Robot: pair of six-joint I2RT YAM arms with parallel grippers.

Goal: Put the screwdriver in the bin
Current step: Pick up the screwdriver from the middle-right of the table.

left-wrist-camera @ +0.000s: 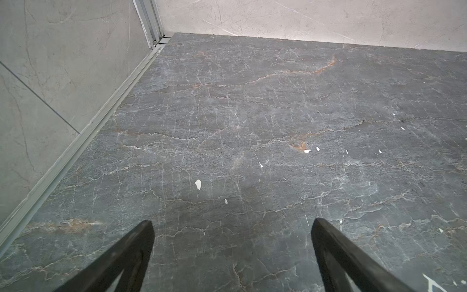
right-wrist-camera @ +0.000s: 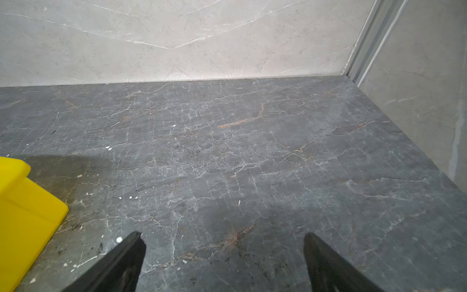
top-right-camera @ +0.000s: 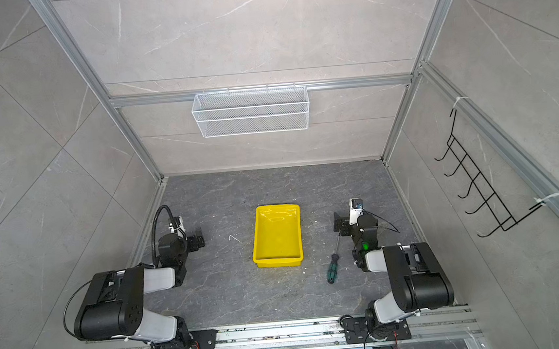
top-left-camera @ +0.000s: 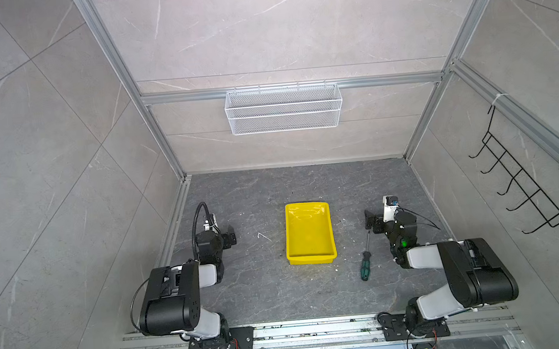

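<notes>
The screwdriver (top-left-camera: 365,266) (top-right-camera: 331,269), green-and-black handle and thin dark shaft, lies flat on the dark stone floor just right of the bin, handle toward the front. The bin (top-left-camera: 308,234) (top-right-camera: 277,237) is a shallow yellow tray in the middle of the floor, with nothing in it; its corner shows in the right wrist view (right-wrist-camera: 22,215). My right gripper (top-left-camera: 370,221) (top-right-camera: 340,225) (right-wrist-camera: 223,234) stands open by the shaft's far tip, holding nothing. My left gripper (top-left-camera: 230,235) (top-right-camera: 199,238) (left-wrist-camera: 232,222) is open over bare floor left of the bin. Neither wrist view shows the screwdriver.
A white wire mesh basket (top-left-camera: 283,108) hangs on the back wall. A black wire hook rack (top-left-camera: 524,180) is fixed to the right wall. Grey walls close in three sides, and aluminium rails (top-left-camera: 318,336) carry both arm bases at the front. Small white flecks dot the floor.
</notes>
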